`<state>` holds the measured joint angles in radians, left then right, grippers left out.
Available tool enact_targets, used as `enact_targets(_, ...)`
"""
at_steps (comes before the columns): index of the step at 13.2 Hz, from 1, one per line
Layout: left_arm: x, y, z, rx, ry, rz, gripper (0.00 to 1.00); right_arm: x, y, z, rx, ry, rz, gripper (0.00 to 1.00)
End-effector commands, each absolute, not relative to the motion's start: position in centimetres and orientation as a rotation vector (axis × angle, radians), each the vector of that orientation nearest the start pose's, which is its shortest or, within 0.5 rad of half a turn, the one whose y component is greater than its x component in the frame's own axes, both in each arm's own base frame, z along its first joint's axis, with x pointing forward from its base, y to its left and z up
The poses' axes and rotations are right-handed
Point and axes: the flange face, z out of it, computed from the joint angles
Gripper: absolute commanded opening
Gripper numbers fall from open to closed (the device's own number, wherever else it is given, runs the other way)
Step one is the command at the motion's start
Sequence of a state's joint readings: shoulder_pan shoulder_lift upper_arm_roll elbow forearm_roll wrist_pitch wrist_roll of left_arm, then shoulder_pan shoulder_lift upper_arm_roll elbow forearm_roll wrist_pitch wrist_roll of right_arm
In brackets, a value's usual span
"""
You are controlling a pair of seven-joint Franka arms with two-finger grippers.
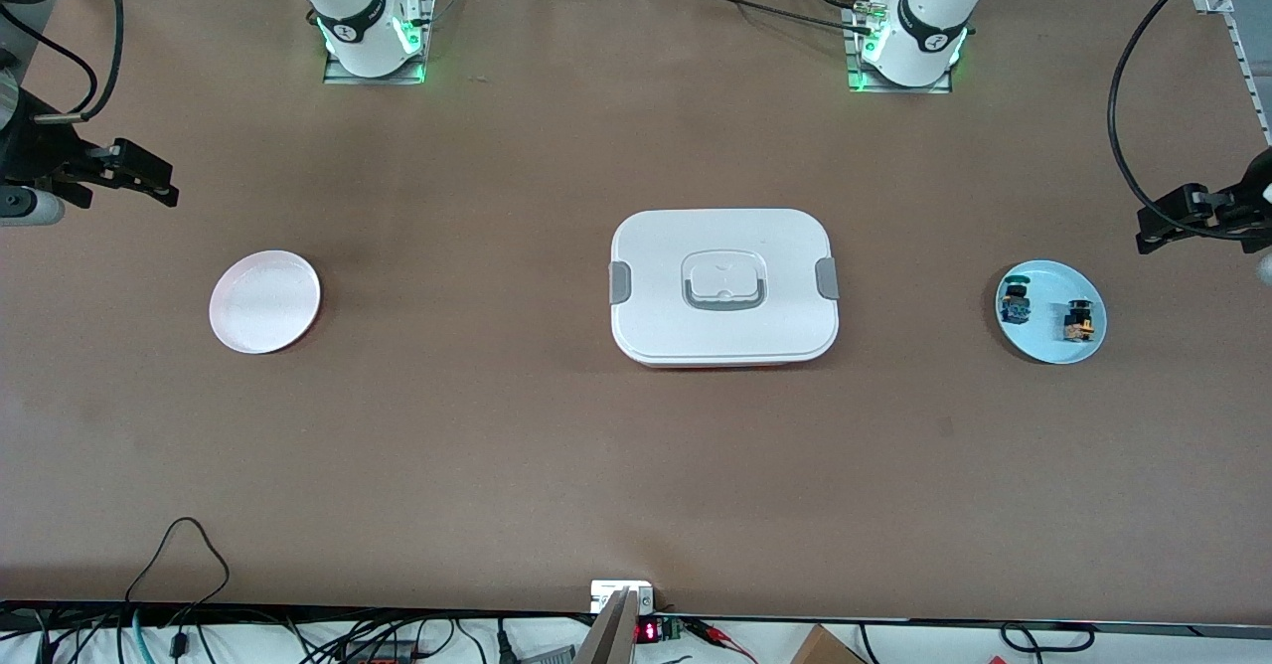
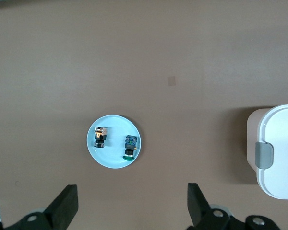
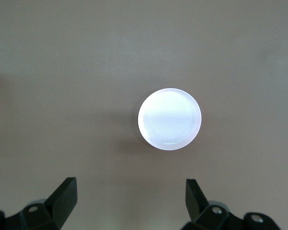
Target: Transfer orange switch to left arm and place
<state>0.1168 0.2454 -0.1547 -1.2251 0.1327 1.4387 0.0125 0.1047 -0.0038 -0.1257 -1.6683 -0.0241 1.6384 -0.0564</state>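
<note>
The orange switch (image 1: 1081, 319) lies on a light blue plate (image 1: 1043, 343) toward the left arm's end of the table, beside a blue-bodied switch with a dark green cap (image 1: 1016, 301). In the left wrist view the orange switch (image 2: 101, 136) and the blue one (image 2: 130, 146) lie on that plate (image 2: 113, 157). My left gripper (image 1: 1153, 229) hangs open and empty over the table beside this plate; its jaws (image 2: 132, 196) stand wide apart. The white box (image 1: 723, 286) stands shut at the table's middle. My right gripper (image 1: 164, 190) is open and empty, its jaws (image 3: 130, 189) wide apart.
An empty white plate (image 1: 264, 301) lies toward the right arm's end of the table, and the right wrist view shows it (image 3: 169, 119) below that gripper. The box's edge and a grey clip (image 2: 264, 155) show in the left wrist view. Cables lie along the table's near edge.
</note>
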Motion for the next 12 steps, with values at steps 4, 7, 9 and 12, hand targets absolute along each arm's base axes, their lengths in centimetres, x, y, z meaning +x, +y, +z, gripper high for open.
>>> enact_targets(4, 61.4, -3.7, 62.7, -3.064, 0.145, 0.05, 1.0, 55.8, -1.3, 60.0, -3.164, -0.046, 0.018, 1.0)
enact_targets(7, 61.1, -4.1, 63.0, -3.067, 0.159, 0.05, 1.0, 55.7, -1.2, 60.2, -3.162, -0.05, 0.018, 1.0)
enact_targets(9, 60.7, -4.6, 63.0, -3.067, 0.174, 0.089, 1.0, 55.5, -1.5, 60.0, -3.157, -0.035, 0.056, 1.0)
enact_targets(12, 60.0, -4.9, 63.4, -3.085, 0.185, 0.099, 1.0, 55.0, -1.9, 59.7, -3.16, -0.015, 0.115, 1.0)
